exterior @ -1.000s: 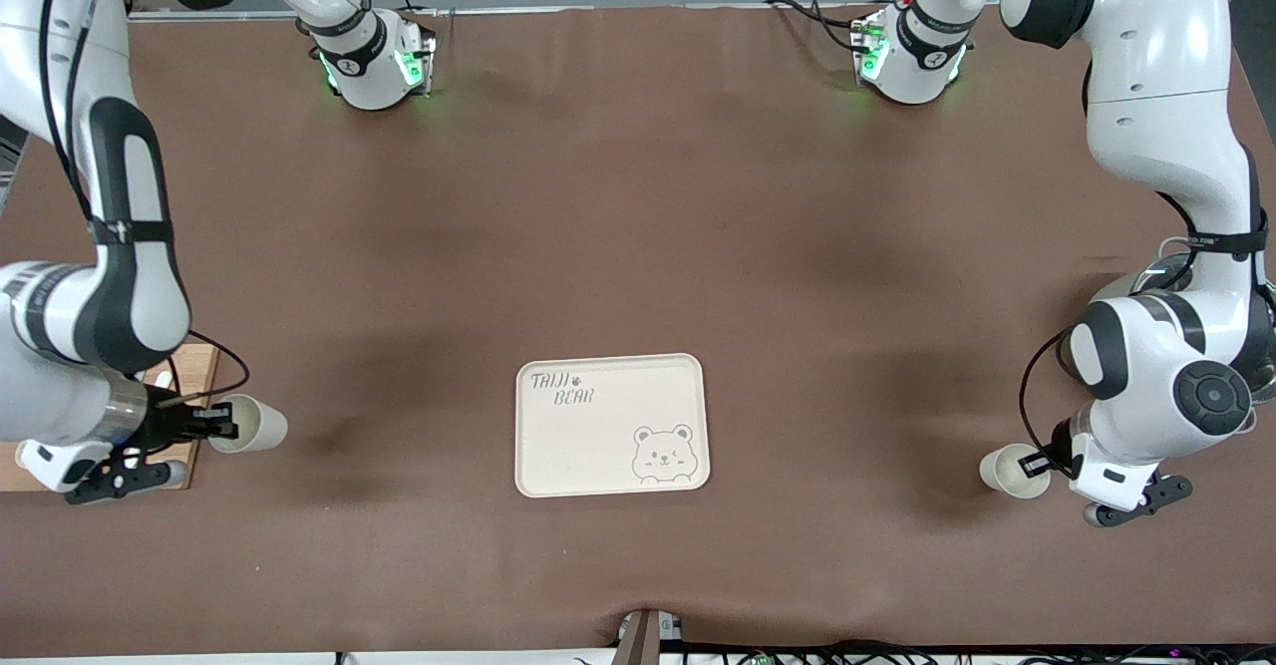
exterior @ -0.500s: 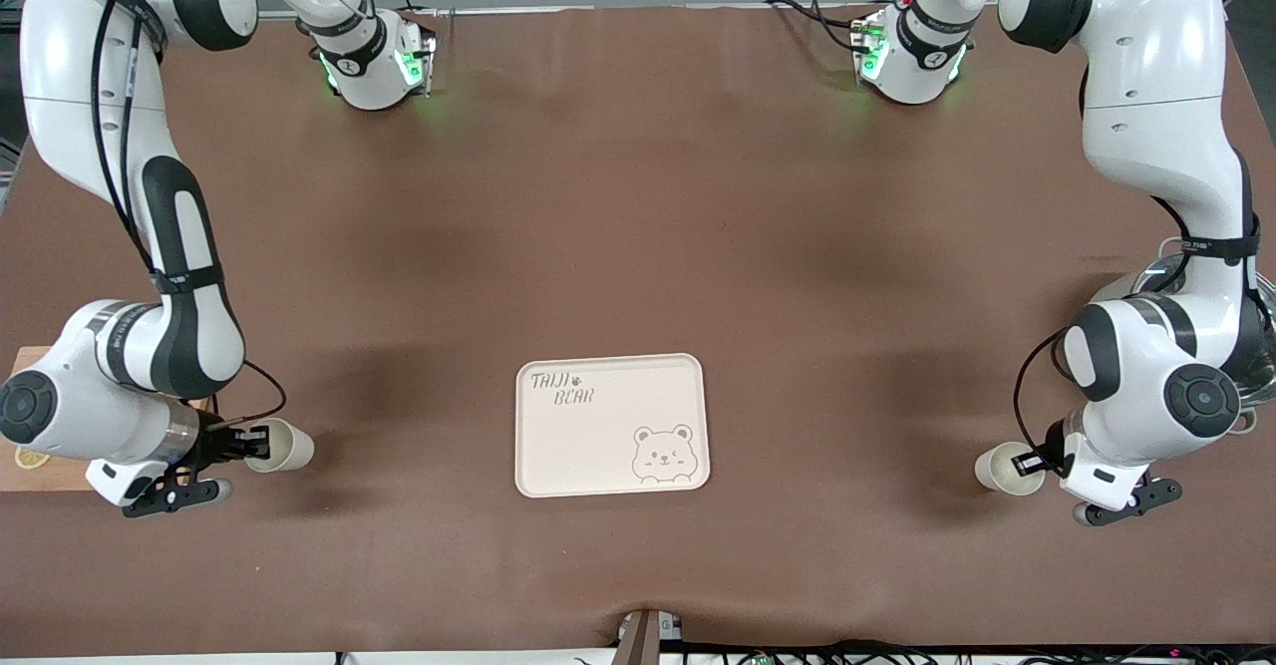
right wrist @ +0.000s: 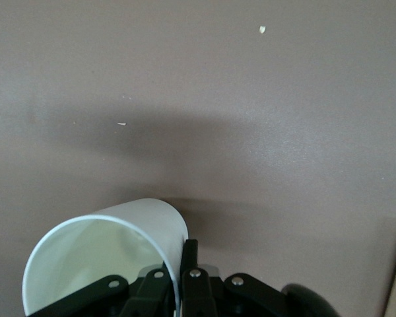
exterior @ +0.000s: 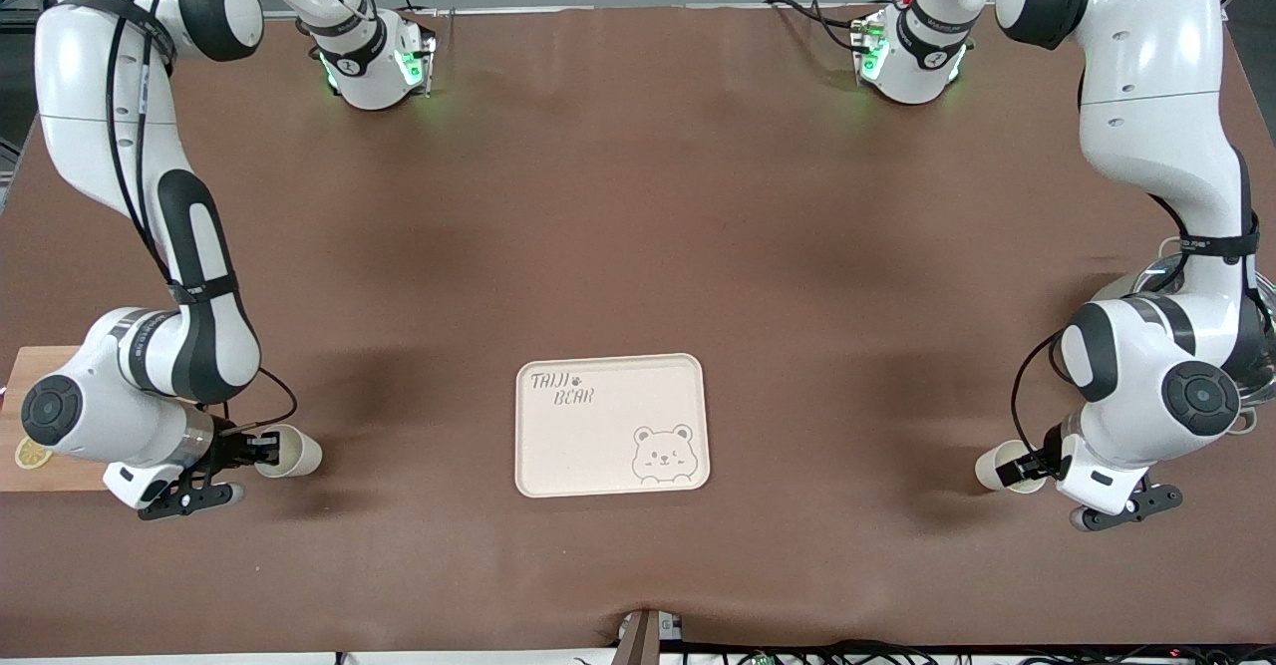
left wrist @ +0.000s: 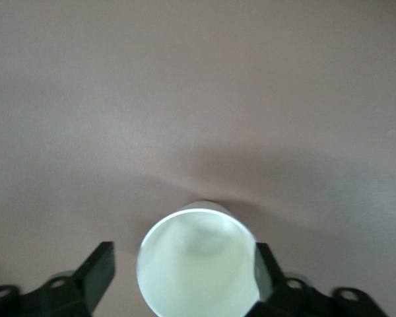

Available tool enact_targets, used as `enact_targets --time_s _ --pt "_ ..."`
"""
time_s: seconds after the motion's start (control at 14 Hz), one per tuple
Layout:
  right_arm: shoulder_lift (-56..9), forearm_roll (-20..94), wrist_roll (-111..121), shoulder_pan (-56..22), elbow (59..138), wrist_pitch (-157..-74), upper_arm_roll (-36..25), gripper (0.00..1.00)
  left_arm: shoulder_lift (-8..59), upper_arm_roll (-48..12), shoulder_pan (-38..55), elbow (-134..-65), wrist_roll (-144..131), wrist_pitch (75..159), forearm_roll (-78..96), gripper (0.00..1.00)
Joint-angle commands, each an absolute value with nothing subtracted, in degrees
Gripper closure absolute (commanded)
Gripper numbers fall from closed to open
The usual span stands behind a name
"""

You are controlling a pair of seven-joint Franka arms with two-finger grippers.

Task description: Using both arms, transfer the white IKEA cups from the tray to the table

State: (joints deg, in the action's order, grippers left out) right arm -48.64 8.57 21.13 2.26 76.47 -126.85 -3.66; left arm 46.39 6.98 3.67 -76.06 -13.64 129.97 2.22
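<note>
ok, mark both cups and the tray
left arm's cup (exterior: pixel 1000 468), front view, rim.
right arm's cup (exterior: pixel 291 451), front view, side wall.
tray (exterior: pixel 610 364), front view, bare rim nearest the bases.

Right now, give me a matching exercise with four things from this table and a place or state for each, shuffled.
Things:
1. left tool
2. right tool
3. bear tray
4. wooden board

Place or state:
A. shut on a cup's wall
B. mid-table, holding nothing
C. open around a cup
D. at the right arm's end of the table

Pairs: 1-C, 2-A, 3-B, 4-D
</note>
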Motion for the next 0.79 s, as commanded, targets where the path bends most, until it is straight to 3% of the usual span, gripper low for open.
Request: enact_targets --time_s 0.0,0.29,0.36,0.43,0.71 --pt "-49.7 9.3 22.1 2.2 76.0 -128.8 -3.6 1.0 42.5 6.9 3.7 -76.9 -13.4 129.6 1.3 0.0" --pt "-49.9 9.4 22.0 2.2 76.0 -128.8 -3.6 1.0 36.2 6.7 3.7 -77.3 -13.0 124.7 1.3 0.0" --pt "-50.2 9.4 21.8 2.2 76.0 -128.8 -3.6 0.72 34.7 6.4 3.7 -77.3 -12.8 122.9 1.3 0.0" --pt "-50.2 9.5 21.6 2.2 76.0 -128.9 -3.6 0.04 33.4 6.1 3.7 -77.3 -12.7 121.2 1.3 0.0" --pt "-50.2 9.5 21.4 2.2 75.8 -128.8 -3.6 0.0 28.0 5.1 3.7 -77.3 -6.2 113.7 1.3 0.0"
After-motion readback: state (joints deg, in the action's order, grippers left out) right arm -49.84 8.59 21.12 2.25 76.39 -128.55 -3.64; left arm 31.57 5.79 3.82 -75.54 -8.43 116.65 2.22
